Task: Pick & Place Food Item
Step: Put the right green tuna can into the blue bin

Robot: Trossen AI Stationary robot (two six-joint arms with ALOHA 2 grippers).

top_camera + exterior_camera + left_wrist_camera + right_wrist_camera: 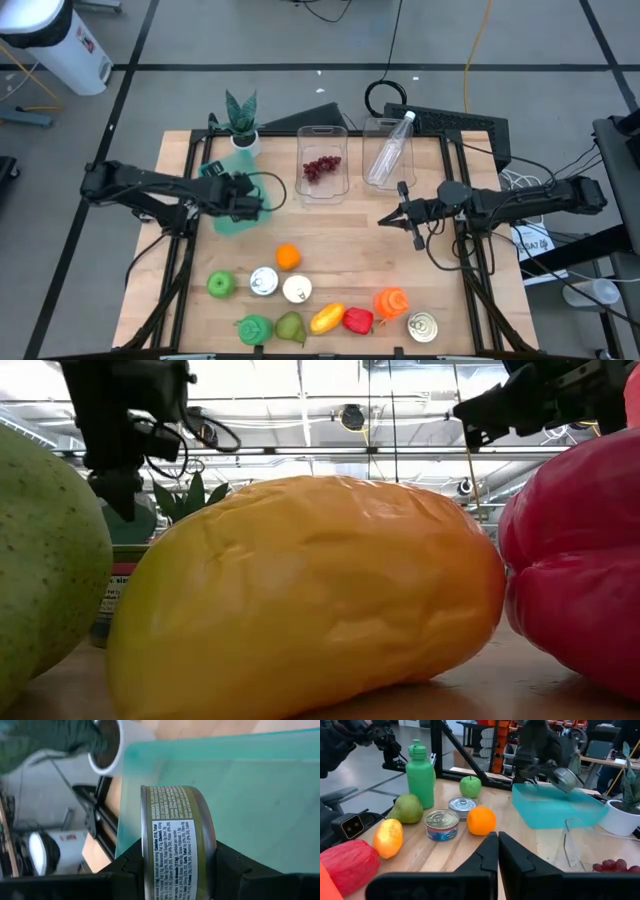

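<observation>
My left gripper hangs over the teal bin and is shut on a green-labelled can. The right wrist view shows that can held above the bin. My right gripper is shut and empty, hovering over bare table right of centre, with its fingers pointing toward the table's left. On the table's near part lie an orange, a green apple, two cans, a pear, a yellow mango and a red pepper. My left gripper pinches the green-labelled can between its two fingers, one on each flat end, so the label wall faces the wrist camera. The can is lifted clear and lies on its side above the teal bin's floor.
A potted plant stands behind the bin. One clear container holds grapes, and another holds a plastic bottle. A green bottle, an orange item and another can lie near the front edge. Bare wood lies at the centre.
</observation>
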